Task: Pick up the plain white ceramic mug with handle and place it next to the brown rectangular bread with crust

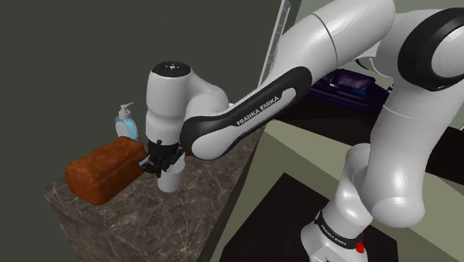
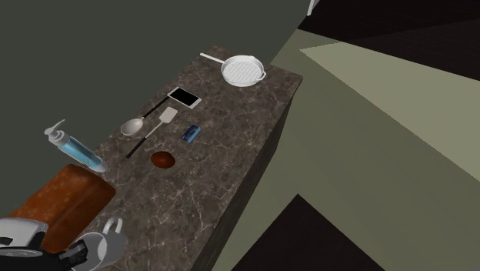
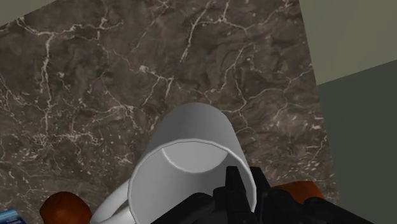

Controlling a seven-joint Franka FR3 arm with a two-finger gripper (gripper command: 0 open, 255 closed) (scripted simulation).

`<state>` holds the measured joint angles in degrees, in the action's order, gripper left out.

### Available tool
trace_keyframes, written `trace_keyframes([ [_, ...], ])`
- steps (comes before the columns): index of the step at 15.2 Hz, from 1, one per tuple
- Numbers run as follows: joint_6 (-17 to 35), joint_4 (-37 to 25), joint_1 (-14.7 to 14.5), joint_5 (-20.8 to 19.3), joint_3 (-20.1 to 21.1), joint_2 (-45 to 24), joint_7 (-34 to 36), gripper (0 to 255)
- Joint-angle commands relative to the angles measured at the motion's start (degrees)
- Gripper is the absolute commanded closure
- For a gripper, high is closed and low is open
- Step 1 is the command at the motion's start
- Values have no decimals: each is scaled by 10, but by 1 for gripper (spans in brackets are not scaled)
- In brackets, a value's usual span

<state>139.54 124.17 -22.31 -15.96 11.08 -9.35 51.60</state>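
At the shoulder view's left, brown crusted loaf [image 1: 104, 173] lying flat on the dark marbled counter [image 1: 149, 223], with a blue soap dispenser [image 1: 126, 121] standing just behind it. Next along, black gripper [image 1: 163, 165] pointing straight down from the white arm [image 1: 175, 97] and closed on the white mug [image 1: 172, 179]. In the wrist view, fingers [image 3: 236, 191] pinching the mug's wall at the rim, apparently one inside and one outside: a hold suited to keeping the mug roughly upright, with the handle left free on the other side. Mug just beside the loaf's near end and low over the counter; whether resting on the stone or hanging slightly above it, cannot tell. Judging from that, carrying looks all but done, with only setting down and letting go left. Farther toward the second exterior view's right, well apart from all this, spoon [image 2: 132, 127], spatula [image 2: 166, 116] and round pan [image 2: 243, 71], clear of the placement spot.
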Motion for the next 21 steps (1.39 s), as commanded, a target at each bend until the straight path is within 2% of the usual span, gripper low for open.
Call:
trace_keyframes([
  [1, 13, 2, -1, -7, -2, -11, 7, 255],
  [19, 125, 12, -20, -81, -34, -119, 74, 255],
  [21, 125, 12, -21, -81, -34, -119, 74, 255],
])
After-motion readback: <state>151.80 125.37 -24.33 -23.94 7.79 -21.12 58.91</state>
